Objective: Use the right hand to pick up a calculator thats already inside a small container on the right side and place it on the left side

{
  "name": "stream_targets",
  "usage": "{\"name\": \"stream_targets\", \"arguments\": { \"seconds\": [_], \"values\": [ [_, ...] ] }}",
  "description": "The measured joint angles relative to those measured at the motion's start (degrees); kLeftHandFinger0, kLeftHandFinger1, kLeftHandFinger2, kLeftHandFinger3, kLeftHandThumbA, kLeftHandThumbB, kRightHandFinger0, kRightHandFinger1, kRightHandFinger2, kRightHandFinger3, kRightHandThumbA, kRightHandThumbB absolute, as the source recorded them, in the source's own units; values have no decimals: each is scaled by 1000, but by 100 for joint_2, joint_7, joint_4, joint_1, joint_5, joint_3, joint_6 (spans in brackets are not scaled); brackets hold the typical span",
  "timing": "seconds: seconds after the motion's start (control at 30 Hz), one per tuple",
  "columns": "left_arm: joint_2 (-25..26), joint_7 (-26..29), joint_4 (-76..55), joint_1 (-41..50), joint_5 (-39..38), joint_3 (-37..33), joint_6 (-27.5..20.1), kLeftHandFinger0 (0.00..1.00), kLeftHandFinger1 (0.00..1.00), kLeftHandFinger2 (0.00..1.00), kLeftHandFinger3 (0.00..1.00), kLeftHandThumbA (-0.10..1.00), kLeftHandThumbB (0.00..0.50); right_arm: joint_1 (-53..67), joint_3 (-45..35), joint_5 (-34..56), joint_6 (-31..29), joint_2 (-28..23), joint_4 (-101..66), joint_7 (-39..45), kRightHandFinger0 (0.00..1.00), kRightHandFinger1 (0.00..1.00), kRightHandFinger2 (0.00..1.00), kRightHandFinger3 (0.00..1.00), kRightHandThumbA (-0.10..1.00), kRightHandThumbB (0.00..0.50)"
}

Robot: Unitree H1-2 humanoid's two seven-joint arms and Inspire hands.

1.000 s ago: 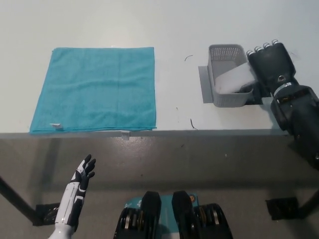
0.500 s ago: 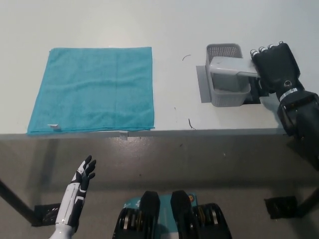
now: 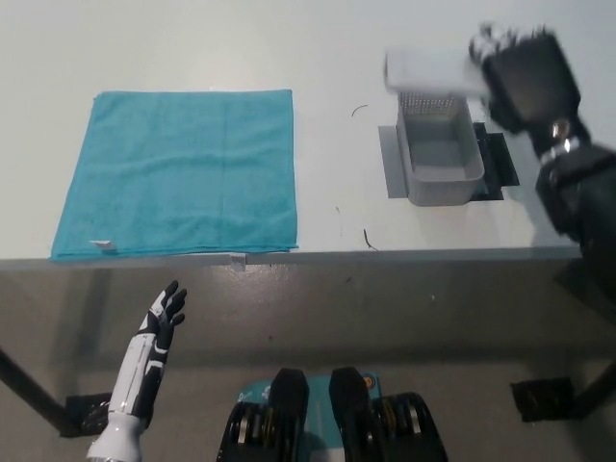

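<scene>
Two hands are showing, and only the black right hand (image 3: pixel 525 77) is working: it is gripping one end of a flat, pale grey rectangular calculator (image 3: pixel 433 72), blurred by motion, with the fingers wrapped over that end. The calculator is sticking out sideways from the hand toward the robot's left, held level in the air and clear of the small grey perforated plastic basket (image 3: pixel 440 149), hanging above the basket's far rim. The basket is sitting just below the hand on a dark grey mat (image 3: pixel 396 164) on the white worktop (image 3: pixel 289 48). Well apart from the hand, on the robot's left, a teal cloth towel (image 3: pixel 178 173) is lying flat on the worktop. The white left hand (image 3: pixel 162 322) is held just in front of the worktop's front edge, fingers spread and holding nothing.
</scene>
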Motion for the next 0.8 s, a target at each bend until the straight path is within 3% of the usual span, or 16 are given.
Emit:
{"name": "stream_targets", "arguments": {
  "seconds": [0.07, 0.13, 0.23, 0.37, 0.47, 0.63, 0.7, 0.73, 0.8],
  "values": [
    [0, 1, -1, -21, 3, -1, -3, 1000, 1000, 1000, 1000, 1000, 0, -209, -107, 64, -31, -41, -348, -2, 0, 253, 683, 472, -100, 225],
    [-1, 1, 0, -25, 2, 1, -4, 1000, 1000, 1000, 1000, 1000, 0, -428, -198, 97, -58, -56, -569, -4, 0, 245, 701, 530, -100, 238],
    [0, 1, 0, -27, 3, 3, -5, 1000, 1000, 1000, 1000, 1000, 0, -636, -236, 113, -55, -48, -755, -10, 0, 220, 663, 517, -100, 291],
    [4, 2, 0, -27, 13, 1, -6, 1000, 1000, 1000, 1000, 1000, 0, -695, -216, 110, -50, 51, -774, -11, 0, 261, 692, 566, -100, 246],
    [4, 1, 0, -28, 12, 1, -7, 1000, 1000, 1000, 1000, 1000, 0, -695, -150, 114, -63, 168, -763, 10, 0, 234, 653, 562, -100, 279],
    [7, 2, 0, -28, 17, 1, -8, 1000, 1000, 1000, 1000, 1000, 0, -785, 56, 122, -80, 538, -371, 8, 0, 298, 736, 588, -100, 261],
    [6, 2, 0, -30, 23, 0, -9, 1000, 1000, 1000, 1000, 1000, 0, -853, 158, 123, -94, 732, -110, -24, 0, 260, 675, 547, -100, 256],
    [7, 2, -1, -29, 26, 1, -10, 1000, 1000, 1000, 1000, 1000, 0, -918, 206, 136, -120, 860, 77, -55, 0, 145, 551, 474, -100, 274],
    [11, 2, -1, -26, 31, 2, -10, 1000, 1000, 1000, 1000, 1000, 0, -1061, 321, 160, -156, 1147, 467, -93, 0, 61, 477, 410, -100, 275]
  ]
}}
